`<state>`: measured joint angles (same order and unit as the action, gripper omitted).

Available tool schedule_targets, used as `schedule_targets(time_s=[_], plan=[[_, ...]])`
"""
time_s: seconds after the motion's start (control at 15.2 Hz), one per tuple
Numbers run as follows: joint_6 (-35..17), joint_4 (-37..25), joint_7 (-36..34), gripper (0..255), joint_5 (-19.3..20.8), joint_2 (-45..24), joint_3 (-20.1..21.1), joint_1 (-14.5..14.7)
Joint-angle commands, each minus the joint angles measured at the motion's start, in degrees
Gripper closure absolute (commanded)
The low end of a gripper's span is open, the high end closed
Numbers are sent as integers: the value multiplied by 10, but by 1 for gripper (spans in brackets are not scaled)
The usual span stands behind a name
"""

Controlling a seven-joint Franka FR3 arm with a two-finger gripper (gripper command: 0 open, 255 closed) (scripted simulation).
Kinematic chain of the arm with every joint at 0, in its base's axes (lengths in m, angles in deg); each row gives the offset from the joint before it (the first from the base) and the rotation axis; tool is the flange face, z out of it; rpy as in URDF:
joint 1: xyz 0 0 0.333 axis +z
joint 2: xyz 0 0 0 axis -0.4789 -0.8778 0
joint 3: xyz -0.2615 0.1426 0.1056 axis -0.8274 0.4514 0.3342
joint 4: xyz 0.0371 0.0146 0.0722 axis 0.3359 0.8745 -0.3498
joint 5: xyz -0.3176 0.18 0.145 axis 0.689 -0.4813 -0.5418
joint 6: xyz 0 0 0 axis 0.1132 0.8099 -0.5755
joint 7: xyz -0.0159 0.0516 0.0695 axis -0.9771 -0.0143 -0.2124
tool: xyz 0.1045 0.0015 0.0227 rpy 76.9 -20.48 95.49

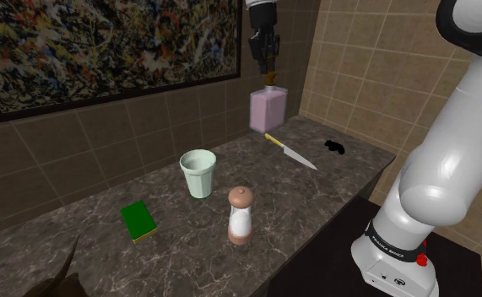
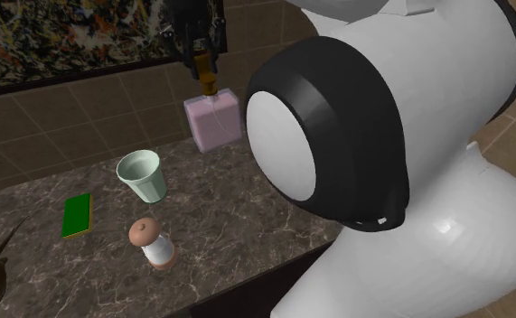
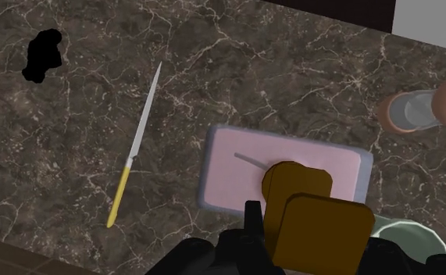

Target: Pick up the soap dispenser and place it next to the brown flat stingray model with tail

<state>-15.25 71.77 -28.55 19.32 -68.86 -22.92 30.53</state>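
Pink and upright, the soap dispenser point(image 1: 268, 111) was just beside the knife point(image 1: 291, 152), my end effector point(image 1: 269, 71) closed on its brown pump, the narrowest part to clasp. The stingray model point(image 1: 57, 283) lay far from the knife.

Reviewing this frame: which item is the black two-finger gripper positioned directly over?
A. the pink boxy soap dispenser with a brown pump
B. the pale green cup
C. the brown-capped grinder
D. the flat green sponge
A: in the shoulder view the black gripper hangs right at the brown pump on top of the pink soap dispenser, at the back of the counter near the wall.
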Motion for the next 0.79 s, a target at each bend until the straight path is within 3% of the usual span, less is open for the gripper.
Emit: schedule_targets(time_s=[0.0,0.59,0.73], plan=[[17,-22,0,255,0,-5,0,0],[103,-151,2,255,0,-48,0,0],[100,-147,-13,255,-3,-46,6,7]])
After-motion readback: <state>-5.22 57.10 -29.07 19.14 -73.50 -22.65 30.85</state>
